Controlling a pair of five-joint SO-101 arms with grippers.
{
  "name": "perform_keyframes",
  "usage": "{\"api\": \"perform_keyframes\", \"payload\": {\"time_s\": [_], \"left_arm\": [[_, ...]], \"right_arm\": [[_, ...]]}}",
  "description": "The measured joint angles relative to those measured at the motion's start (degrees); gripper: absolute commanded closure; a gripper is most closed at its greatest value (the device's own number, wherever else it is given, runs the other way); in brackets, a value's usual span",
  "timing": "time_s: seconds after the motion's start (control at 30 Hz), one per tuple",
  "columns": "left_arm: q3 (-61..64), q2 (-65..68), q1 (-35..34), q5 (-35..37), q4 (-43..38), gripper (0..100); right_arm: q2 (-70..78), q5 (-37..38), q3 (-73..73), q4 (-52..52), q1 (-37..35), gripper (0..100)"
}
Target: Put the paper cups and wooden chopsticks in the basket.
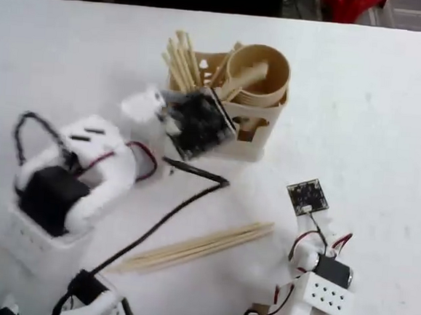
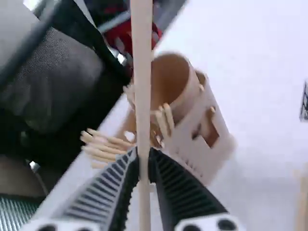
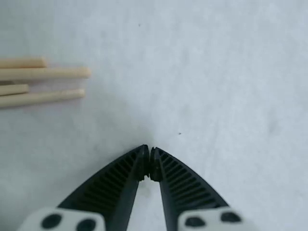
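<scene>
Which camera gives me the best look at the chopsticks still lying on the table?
The high view: the loose chopsticks lie there at full length on the table. The right wrist view catches their ends close up, off to one side of the shut right gripper.

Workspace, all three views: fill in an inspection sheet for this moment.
Surface: white table, plain.
Job's things: basket upright, holding paper cups and a bunch of chopsticks; loose chopsticks lying on the table nearer the arms.
Clutter: nothing seen.
Grippers: left gripper beside the basket, fingers shut on a single chopstick; right gripper shut on nothing, low over the table near the loose chopsticks' ends.
Cables: black cable trails across the table.
Surroundings: dark shapes and something red beyond the far edge.
</scene>
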Motion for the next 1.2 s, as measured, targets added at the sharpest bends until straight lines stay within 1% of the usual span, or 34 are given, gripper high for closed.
{"api": "perform_keyframes", "payload": {"time_s": [0.1,0.23,0.33,0.5,0.57,0.63,0.77,0.93,1.03,1.2], "left_arm": [[-6.2,3.4,-0.1,5.0,-7.8,98],[-5.7,6.9,-0.1,11.7,-23.8,98],[-1.1,6.9,-0.2,14.0,-36.2,98],[12.8,8.5,-0.9,15.5,-56.5,98],[17.9,10.2,-2.3,18.5,-63.4,98],[20.5,12.7,-4.6,22.2,-68.3,98],[21.2,19.0,-9.3,27.2,-73.1,98],[21.4,24.1,-10.1,29.1,-73.6,97],[21.2,23.9,-10.3,32.0,-71.2,97],[19.9,24.0,-10.2,36.0,-65.1,97]], "right_arm": [[0.0,0.0,0.0,0.0,0.0,98.1],[0.0,0.0,0.0,0.0,0.0,98.1],[0.0,0.0,0.0,0.0,0.0,98.1],[0.0,0.0,0.0,0.0,0.0,98.1],[0.0,0.0,0.0,0.0,0.0,98.1],[0.0,0.0,0.0,0.0,0.0,98.1],[0.0,0.0,0.0,0.0,0.0,98.1],[0.0,0.0,0.0,0.0,0.0,98.1],[0.0,0.0,0.0,0.0,0.0,98.1],[0.0,0.0,0.0,0.0,0.0,98.1]]}}
